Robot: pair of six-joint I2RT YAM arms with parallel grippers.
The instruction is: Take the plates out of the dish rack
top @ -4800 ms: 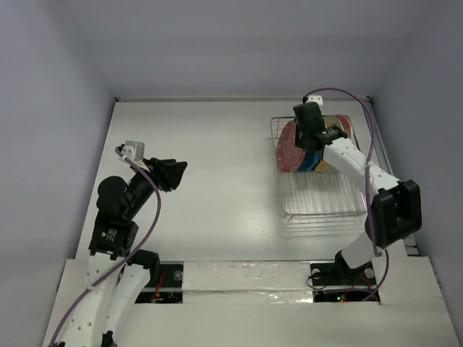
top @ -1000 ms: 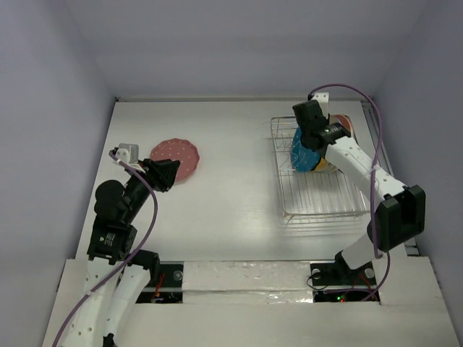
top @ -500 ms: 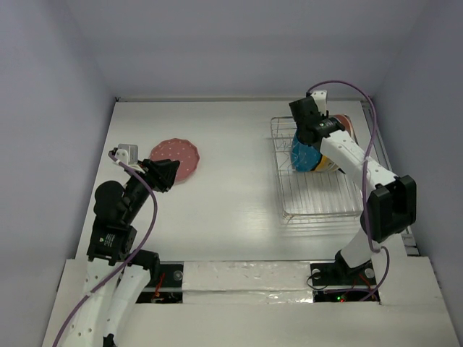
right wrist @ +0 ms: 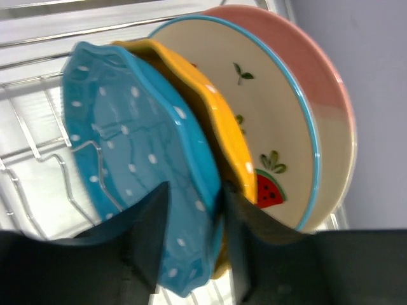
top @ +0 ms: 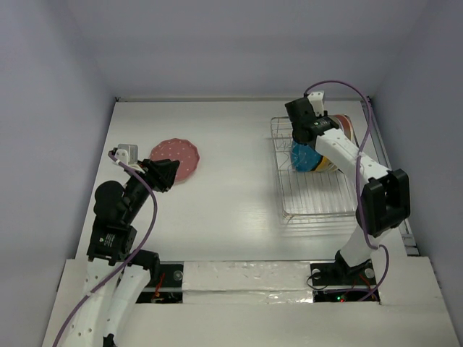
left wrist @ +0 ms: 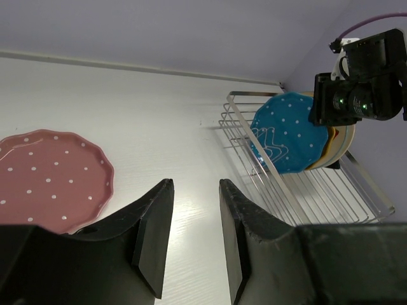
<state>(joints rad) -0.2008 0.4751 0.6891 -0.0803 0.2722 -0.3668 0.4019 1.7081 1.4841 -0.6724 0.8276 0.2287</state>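
Note:
The silver wire dish rack (top: 322, 194) stands at the right. The teal dotted plate (right wrist: 127, 146), the orange scalloped plate (right wrist: 213, 117), the white fruit-painted plate (right wrist: 273, 121) and the cream plate with a pink edge (right wrist: 327, 95) stand in it on edge. My right gripper (right wrist: 195, 190) is open, its jaws straddling the teal plate's rim, one finger in front and one between the teal and orange plates. In the top view the right gripper (top: 302, 141) is over the teal plate (top: 304, 157). The red dotted plate (top: 176, 157) lies flat on the table at the left. My left gripper (left wrist: 195, 190) is open and empty beside it.
The rack's near half (left wrist: 331, 190) holds only bare wires and prongs. White walls close the table at the back and sides. The rack sits close to the right wall (top: 405, 108).
The red dotted plate, in the rack 4.8 s ago, now lies on the table at the left. Over the last second my right gripper shifted slightly left over the teal plate. The left arm is still.

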